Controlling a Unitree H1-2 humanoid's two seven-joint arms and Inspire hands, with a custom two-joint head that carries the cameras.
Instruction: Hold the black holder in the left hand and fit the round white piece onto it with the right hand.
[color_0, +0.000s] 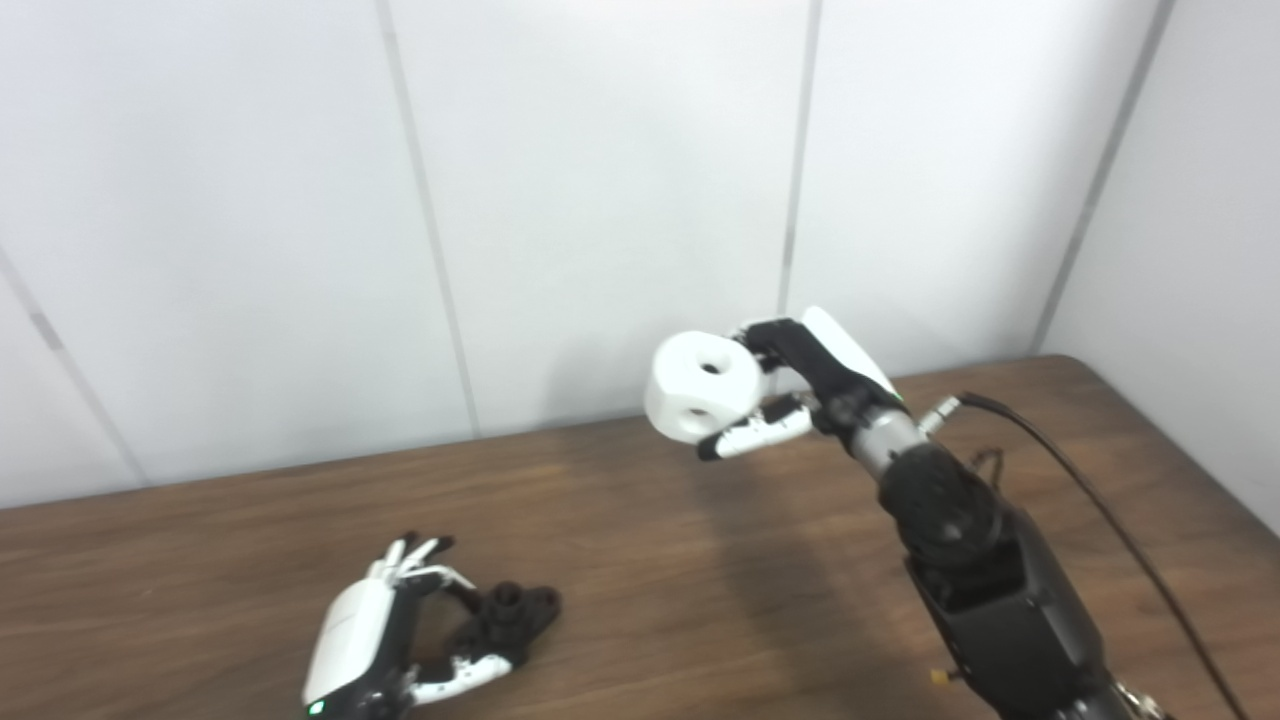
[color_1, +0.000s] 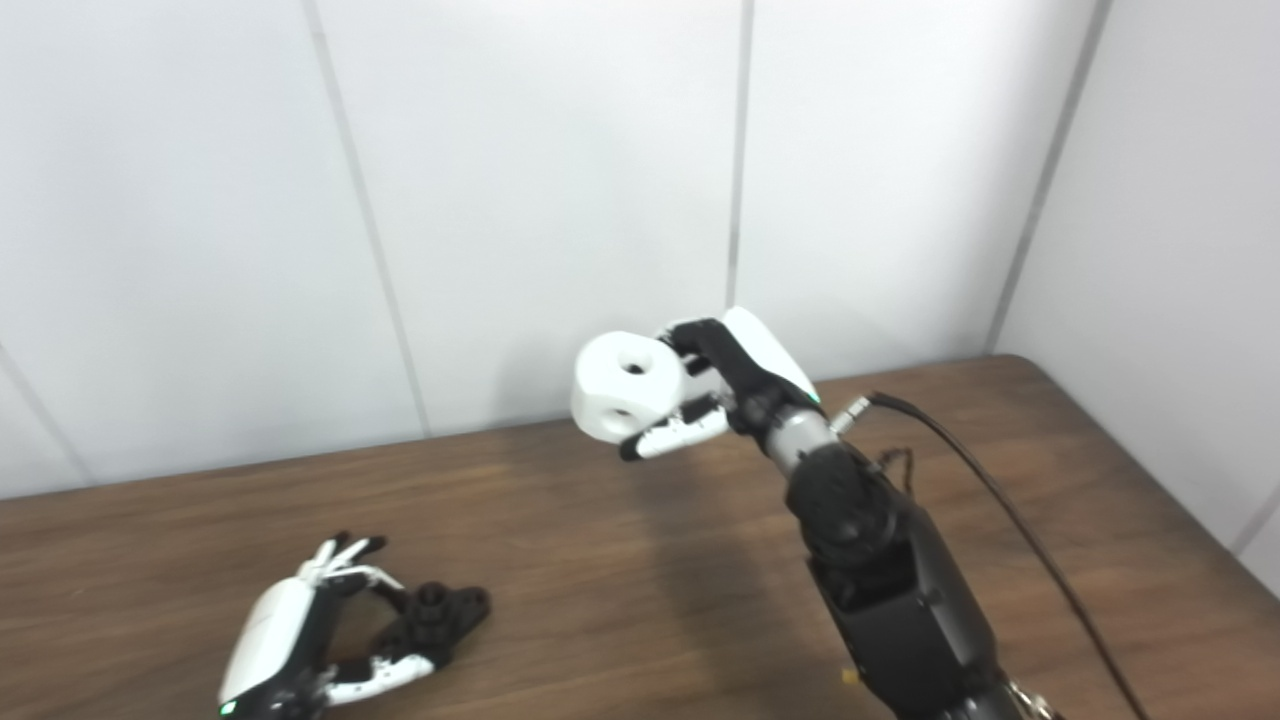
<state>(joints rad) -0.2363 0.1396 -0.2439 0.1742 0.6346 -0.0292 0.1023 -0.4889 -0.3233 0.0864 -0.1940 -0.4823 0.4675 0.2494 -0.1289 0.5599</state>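
Left hand (color_0: 385, 630) is sitting low at the bottom left of the frame, its fingers wrapping around the black holder (color_0: 508, 618), which is resting on the brown table (color_0: 640, 560). Near the middle, the round white piece (color_0: 702, 385) is hanging high above the table. Just to its right, the right hand (color_0: 800, 385) is gripping it tight.

The right arm (color_0: 985, 580) reaches up and forward, its right hand (color_0: 800, 385) raised high with fingers and thumb curled closed. The left hand (color_0: 385, 630) lies low, fingers bent, seemingly closed, though partly cropped.
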